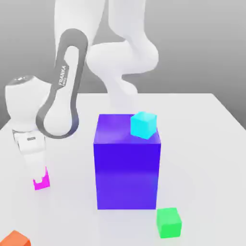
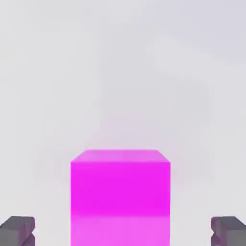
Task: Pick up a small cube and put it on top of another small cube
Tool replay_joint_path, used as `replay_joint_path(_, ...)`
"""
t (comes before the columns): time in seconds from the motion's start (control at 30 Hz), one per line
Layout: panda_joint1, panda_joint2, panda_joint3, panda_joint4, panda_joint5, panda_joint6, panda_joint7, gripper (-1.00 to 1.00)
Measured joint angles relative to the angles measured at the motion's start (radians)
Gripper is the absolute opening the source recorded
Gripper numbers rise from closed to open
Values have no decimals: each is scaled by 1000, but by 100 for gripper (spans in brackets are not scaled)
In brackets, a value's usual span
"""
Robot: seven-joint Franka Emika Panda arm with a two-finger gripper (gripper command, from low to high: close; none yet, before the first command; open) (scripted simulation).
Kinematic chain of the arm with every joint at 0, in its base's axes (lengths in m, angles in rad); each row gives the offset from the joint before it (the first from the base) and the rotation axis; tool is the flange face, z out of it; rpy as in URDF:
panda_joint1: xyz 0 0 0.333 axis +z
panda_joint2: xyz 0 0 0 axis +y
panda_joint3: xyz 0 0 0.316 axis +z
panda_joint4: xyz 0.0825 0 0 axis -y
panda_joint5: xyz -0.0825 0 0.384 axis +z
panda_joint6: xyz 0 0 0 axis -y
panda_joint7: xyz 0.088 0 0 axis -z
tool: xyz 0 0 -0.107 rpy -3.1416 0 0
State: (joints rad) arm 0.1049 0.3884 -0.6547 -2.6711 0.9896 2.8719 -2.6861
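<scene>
The small magenta cube (image 1: pixel 42 182) rests on the white table at the exterior view's left. My gripper (image 1: pixel 40 177) has come down over it, and a white finger (image 1: pixel 34 161) hides part of it. In the hand view the magenta cube (image 2: pixel 120 197) stands between the two dark fingertips (image 2: pixel 17 230), with a gap on each side. The gripper (image 2: pixel 122 231) is open and touches nothing. The small green cube (image 1: pixel 168 222) sits on the table near the front, toward the exterior view's right, far from the gripper.
A large blue-purple block (image 1: pixel 127 163) stands mid-table between the magenta and green cubes. A cyan cube (image 1: pixel 143 125) lies on its top corner. An orange cube (image 1: pixel 14 239) sits at the front left corner. The arm's elbow (image 1: pixel 65 96) leans over the left side.
</scene>
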Motion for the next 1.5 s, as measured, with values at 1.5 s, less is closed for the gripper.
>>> replay_joint_path(1.5,1179,-199,-345,174,-747,-273,805,-100)
